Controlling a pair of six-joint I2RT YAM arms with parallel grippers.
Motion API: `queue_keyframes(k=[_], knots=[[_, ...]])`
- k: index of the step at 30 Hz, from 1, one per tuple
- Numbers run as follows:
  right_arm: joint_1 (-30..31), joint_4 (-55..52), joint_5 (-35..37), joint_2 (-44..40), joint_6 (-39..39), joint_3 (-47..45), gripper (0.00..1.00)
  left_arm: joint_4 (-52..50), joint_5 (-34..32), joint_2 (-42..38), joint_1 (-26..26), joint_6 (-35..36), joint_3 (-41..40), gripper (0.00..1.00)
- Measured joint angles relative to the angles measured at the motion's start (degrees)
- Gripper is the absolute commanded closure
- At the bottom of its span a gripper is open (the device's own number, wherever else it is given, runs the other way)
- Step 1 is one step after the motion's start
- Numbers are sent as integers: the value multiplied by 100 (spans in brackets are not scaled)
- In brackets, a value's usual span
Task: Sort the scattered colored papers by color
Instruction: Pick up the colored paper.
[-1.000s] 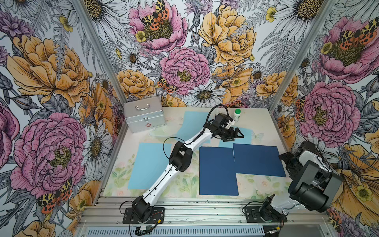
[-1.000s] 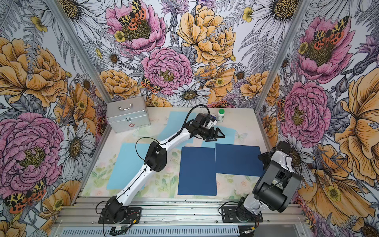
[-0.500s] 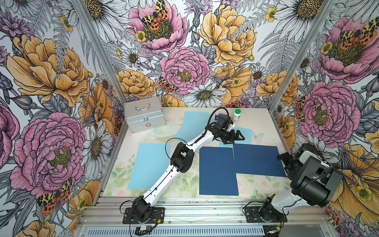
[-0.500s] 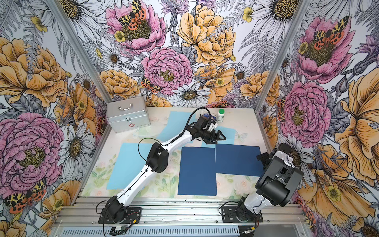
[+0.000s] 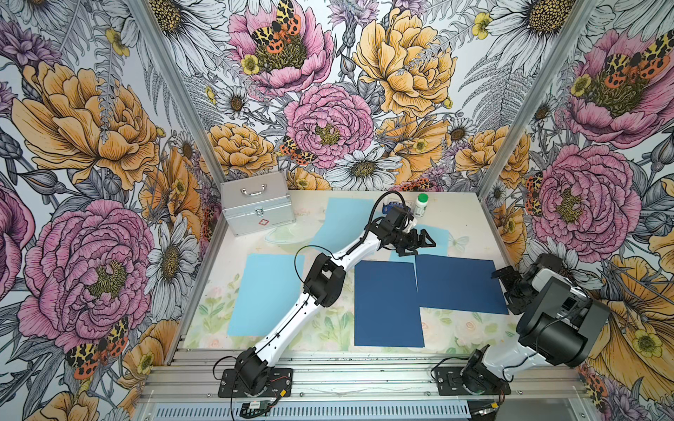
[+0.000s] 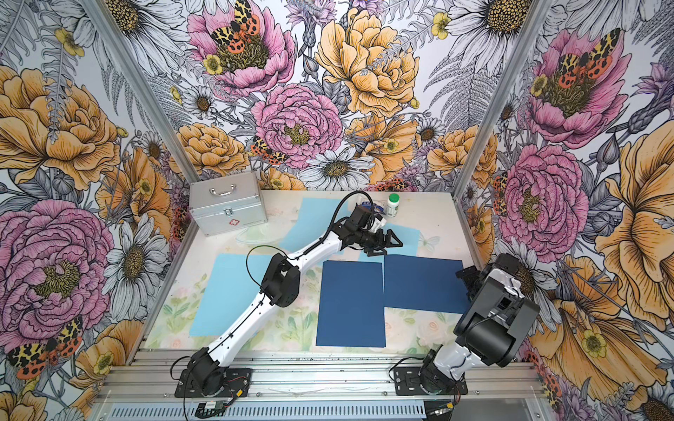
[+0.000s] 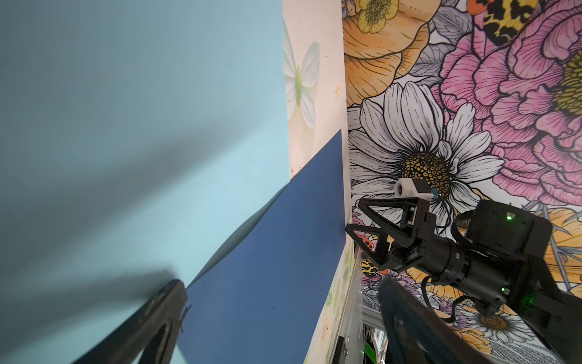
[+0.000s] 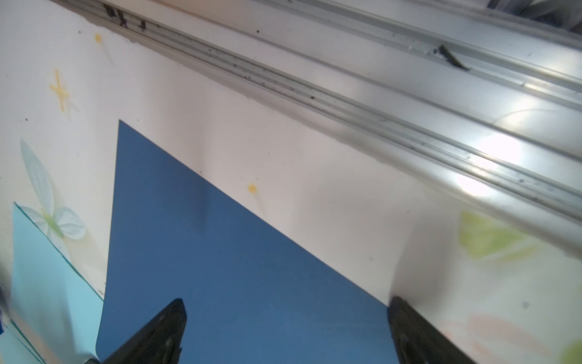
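- Navy-blue paper made up two thin rectangular sheets lying flat on the floral-printed tabletop [image 5: 328, 330]. The upright dark navy sheet [image 5: 388, 302] was near the middle. The sideways dark navy sheet [image 5: 459, 284] was on its right, their edges meeting or slightly overlapping in an L shape.
- Three sheets of light sky-blue paper lay well apart. The left light blue sheet [image 5: 266, 295] lay alone. The back-centre light blue sheet [image 5: 343, 218] lay partly under the left arm. The back-right light blue sheet [image 5: 437, 238] had its near edge meeting the navy pair.
- The left gripper [image 5: 417, 245] hung low over the back-right light blue sheet, jaws spread wide and holding nothing.
- The right gripper [image 5: 505, 288] sat at the right edge of the sideways dark navy sheet, jaws also apart and empty.
- Sorting looked partly done. The navy sheets were grouped but not squared into one pile, and the light blue ones remained to be gathered.
- Further out, a silver metal case [image 5: 257, 207] stood at the back left. A white bottle with a green cap [image 5: 421, 206] stood at the back, just beside the left gripper.
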Motion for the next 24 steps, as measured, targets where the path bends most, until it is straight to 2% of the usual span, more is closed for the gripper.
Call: queue_keyframes(k=[18, 22, 24], knots=[[918, 446, -470, 361, 168, 280, 1, 173, 437, -15, -264, -81, -188, 2], [949, 494, -505, 380, 208, 280, 1, 173, 546, -44, -310, 28, -271, 10], [977, 522, -516, 385, 225, 280, 0, 144, 579, -44, -315, 105, -297, 19]])
